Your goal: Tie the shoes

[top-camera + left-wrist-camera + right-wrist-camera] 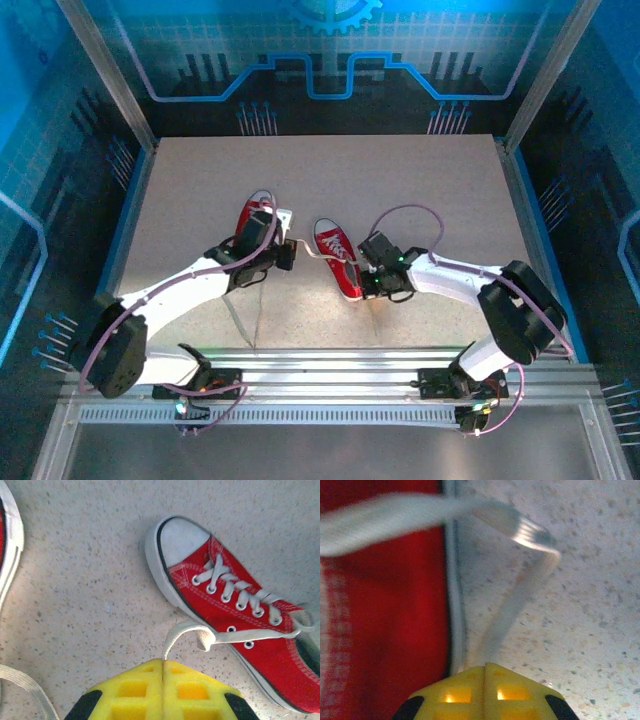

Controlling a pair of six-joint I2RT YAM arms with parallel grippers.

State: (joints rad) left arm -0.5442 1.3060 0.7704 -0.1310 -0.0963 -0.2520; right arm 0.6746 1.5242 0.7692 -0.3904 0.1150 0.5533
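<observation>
Two red shoes with white soles lie mid-table. The right shoe (338, 258) points its white toe cap away from me. The left shoe (256, 222) is partly hidden under my left arm. My left gripper (164, 661) is shut on a white lace (186, 629) that curls out from the right shoe (235, 615); in the top view the left gripper (291, 251) sits just left of that shoe. My right gripper (484, 666) is shut on the other white lace (520, 595), close beside the shoe's red side (380, 615) and near its heel (368, 286).
The left shoe's white sole edge (11, 545) runs along the left border of the left wrist view, and one of its loose laces (27, 681) lies on the speckled tabletop (440, 190). Metal rails (330, 365) cross the near edge.
</observation>
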